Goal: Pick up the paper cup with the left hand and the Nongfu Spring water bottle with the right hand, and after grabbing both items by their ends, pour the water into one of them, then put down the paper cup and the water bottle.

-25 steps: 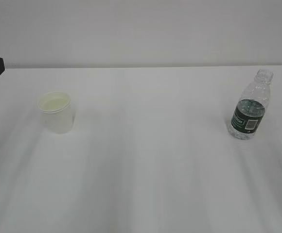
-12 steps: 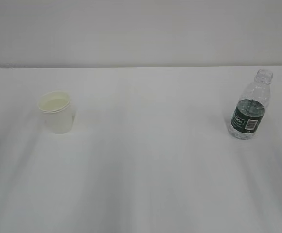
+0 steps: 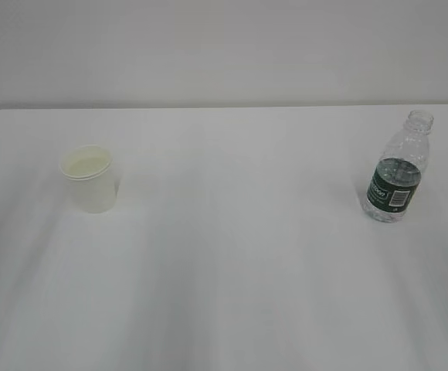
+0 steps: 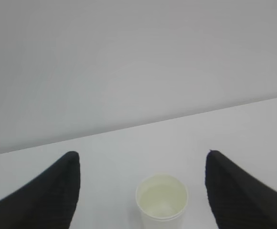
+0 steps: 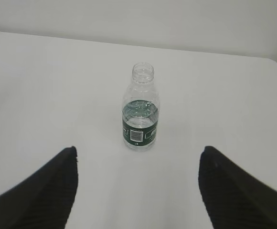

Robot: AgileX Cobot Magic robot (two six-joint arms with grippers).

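Cup and bottle stand apart, both grippers spread and empty

Paper cup point(image 3: 89, 178) stands upright on the white desk point(image 3: 232, 255), toward its left edge, with its rolled rim up and its cream-white inside showing. Well apart from it, near the desk's right edge, the Nongfu Spring water bottle point(image 3: 396, 172) stands upright and capless, its dark green label with the white barcode patch facing forward. Clear water point(image 5: 140, 110) reaches roughly to the top of the label.

In the left wrist view the left hand point(image 4: 143, 191) has its two black fingers spread wide, one on each side of the cup, touching nothing; the cup sits at the bottom of that view, between the fingertips. In the right wrist view the right hand point(image 5: 138, 186) is likewise spread wide and holds nothing, with the bottle standing ahead of the gap between its fingers. In the exterior view only a small dark piece shows at the far left edge.
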